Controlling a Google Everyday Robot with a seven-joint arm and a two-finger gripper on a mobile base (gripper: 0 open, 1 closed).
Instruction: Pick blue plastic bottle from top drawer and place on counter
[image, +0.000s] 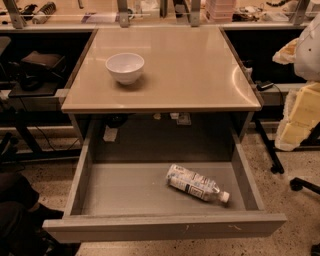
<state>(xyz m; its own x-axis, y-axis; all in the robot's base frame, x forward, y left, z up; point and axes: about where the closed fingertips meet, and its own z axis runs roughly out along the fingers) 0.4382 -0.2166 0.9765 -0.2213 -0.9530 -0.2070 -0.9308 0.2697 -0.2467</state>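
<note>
white arm (310, 47) at far right edge; gripper (286, 51) at its left end, raised.

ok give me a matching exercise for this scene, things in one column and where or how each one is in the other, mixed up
Things:
1. blue plastic bottle
2. white bowl
3. top drawer
4. gripper

Places or states:
a. standing upright on the counter, left side
b. raised, at the far right
c. lying on its side, right of the middle of the grey floor
d. pulled open below the counter

Pairs: 1-c, 2-a, 3-d, 4-b
</note>
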